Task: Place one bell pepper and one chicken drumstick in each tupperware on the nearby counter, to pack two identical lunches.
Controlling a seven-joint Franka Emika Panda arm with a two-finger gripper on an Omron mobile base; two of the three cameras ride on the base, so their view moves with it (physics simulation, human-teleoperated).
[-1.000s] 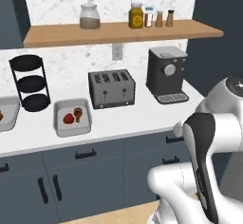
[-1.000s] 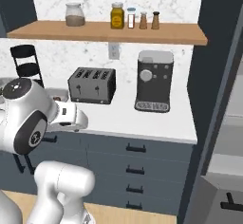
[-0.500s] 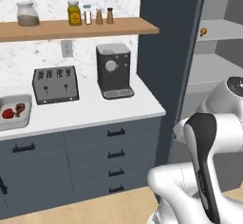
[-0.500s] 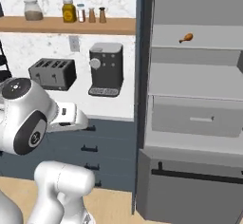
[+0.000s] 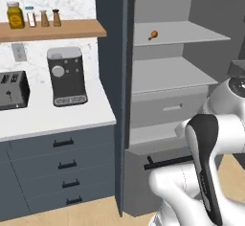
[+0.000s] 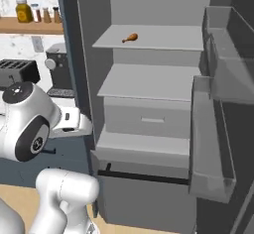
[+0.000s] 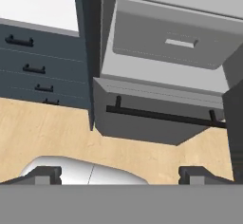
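Both base cameras have moved right; trays are gone. Left base view: chicken drumstick (image 5: 153, 35) lies on the fridge's top shelf (image 5: 191, 31), beside the bench (image 5: 52, 117). Right base view: same drumstick (image 6: 130, 38). Hand view: hand (image 7: 121, 174) fingers stand wide apart, holding nothing.

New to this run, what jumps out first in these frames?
The open fridge, nearly bare, with a lone chicken drumstick on its top shelf. To the fridge's left, the white counter carries a black coffee machine and a toaster under a wooden shelf of jars. The gripper is open and holds nothing, pointing down at the fridge's bottom drawer and the wood floor.
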